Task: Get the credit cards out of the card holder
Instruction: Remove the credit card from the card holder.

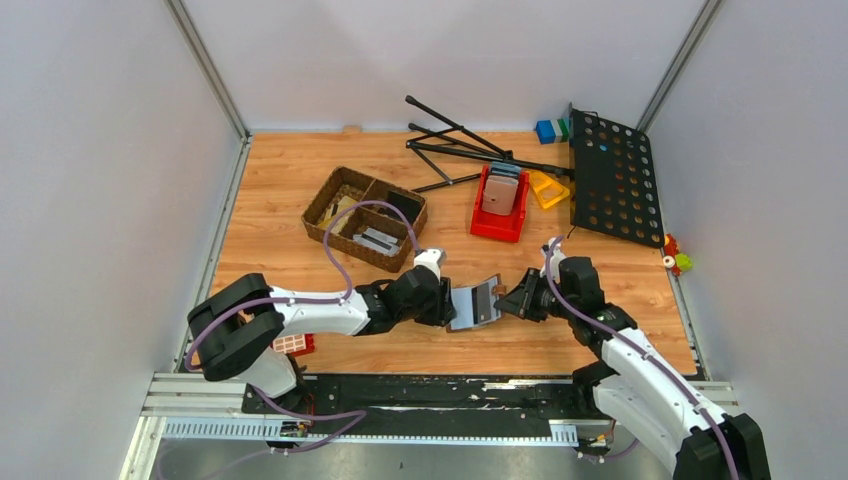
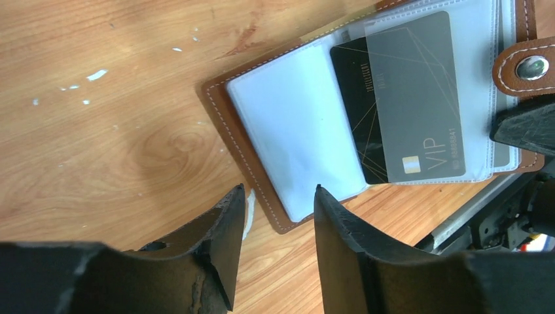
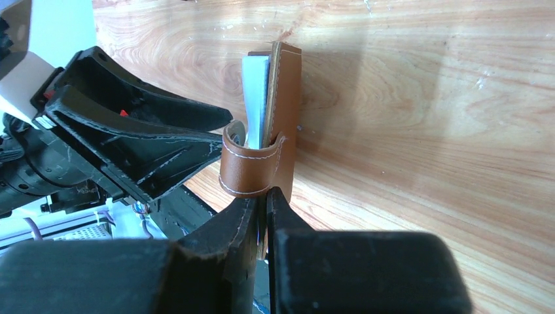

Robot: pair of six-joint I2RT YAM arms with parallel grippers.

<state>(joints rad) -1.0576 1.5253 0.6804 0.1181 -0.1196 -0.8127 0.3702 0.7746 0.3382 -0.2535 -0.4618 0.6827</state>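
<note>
Card holder (image 2: 294, 124): brown leather-look cover with pale stitching along the edge, seen lying open. Inside are clear, silvery-pale sleeves. One sleeve is seen empty. The next holds a credit card (image 2: 406, 98), dark grey and crossed by thin gold lines, with a small pale square near one end. A tab clasp (image 3: 252, 167) is curled over the cover's edge, and its metal snap stud (image 2: 531, 67) is visible.

Position: the holder is held open between the two grippers, over the near middle of the wooden table (image 1: 300, 170). It is seen edge-on from the right wrist.

Right gripper (image 3: 264, 196): clamped tight on the holder's brown cover, just below the tab.

Left gripper (image 2: 278, 196): jaws are parted and nothing is pinched. A corner of the holder is seen in the gap between the fingertips. Whether it is touched cannot be told.

Writing: "VIP" is read in pale letters on the card. A row of digits beside it and a line of small print along the dark stripe are too small to be read with certainty.
</note>
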